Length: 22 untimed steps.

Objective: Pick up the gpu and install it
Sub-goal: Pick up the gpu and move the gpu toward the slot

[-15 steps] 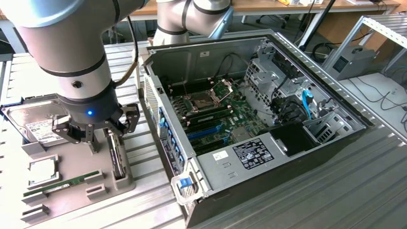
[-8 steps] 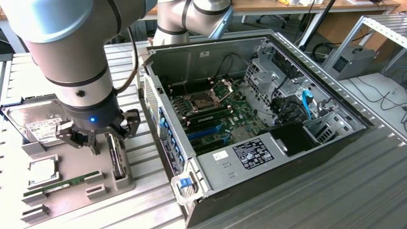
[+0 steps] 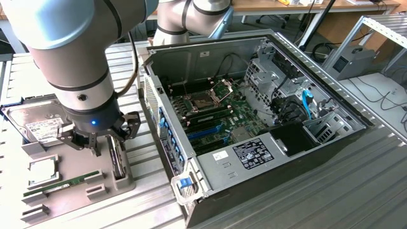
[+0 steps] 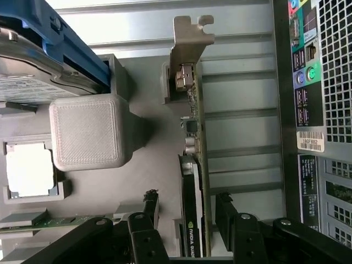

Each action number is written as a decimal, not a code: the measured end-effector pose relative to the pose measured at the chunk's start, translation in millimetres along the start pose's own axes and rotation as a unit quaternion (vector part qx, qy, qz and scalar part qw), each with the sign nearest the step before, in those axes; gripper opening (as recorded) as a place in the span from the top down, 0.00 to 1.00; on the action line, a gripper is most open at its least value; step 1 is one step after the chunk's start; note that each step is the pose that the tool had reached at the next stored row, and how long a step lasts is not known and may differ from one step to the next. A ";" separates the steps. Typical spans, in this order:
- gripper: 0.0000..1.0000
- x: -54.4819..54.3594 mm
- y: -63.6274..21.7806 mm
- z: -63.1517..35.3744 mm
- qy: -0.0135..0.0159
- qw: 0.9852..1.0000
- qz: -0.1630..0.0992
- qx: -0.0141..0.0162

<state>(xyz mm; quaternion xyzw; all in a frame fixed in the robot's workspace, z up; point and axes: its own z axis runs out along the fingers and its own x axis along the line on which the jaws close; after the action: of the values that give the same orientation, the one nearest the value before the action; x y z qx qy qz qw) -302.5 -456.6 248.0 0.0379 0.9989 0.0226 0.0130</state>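
Observation:
The gpu (image 3: 117,161) is a thin dark card standing on its edge in a grey holder tray (image 3: 71,164) at the exterior view's left. In the wrist view I see the gpu (image 4: 193,181) edge-on, its silver bracket (image 4: 187,49) at the far end. My gripper (image 3: 105,143) hangs just over the card. In the wrist view the gripper (image 4: 187,198) is open, one finger (image 4: 149,208) on each side of the card with a gap showing on both sides. The open computer case (image 3: 273,52) lies to the exterior view's right, with the motherboard (image 3: 210,109) exposed.
The same tray holds a silver hard drive (image 3: 41,124), a square processor chip (image 3: 41,171) and a green memory stick (image 3: 60,183). A grey block of the holder (image 4: 85,132) rises beside the card. The case's rear panel (image 4: 308,82) stands close by.

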 end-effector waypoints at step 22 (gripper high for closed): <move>0.46 -5.9 2.7 4.8 0.000 1.000 0.000 0.000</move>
<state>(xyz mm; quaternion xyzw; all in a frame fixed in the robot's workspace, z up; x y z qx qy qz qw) -296.3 -454.1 243.5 0.0383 0.9989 0.0222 0.0128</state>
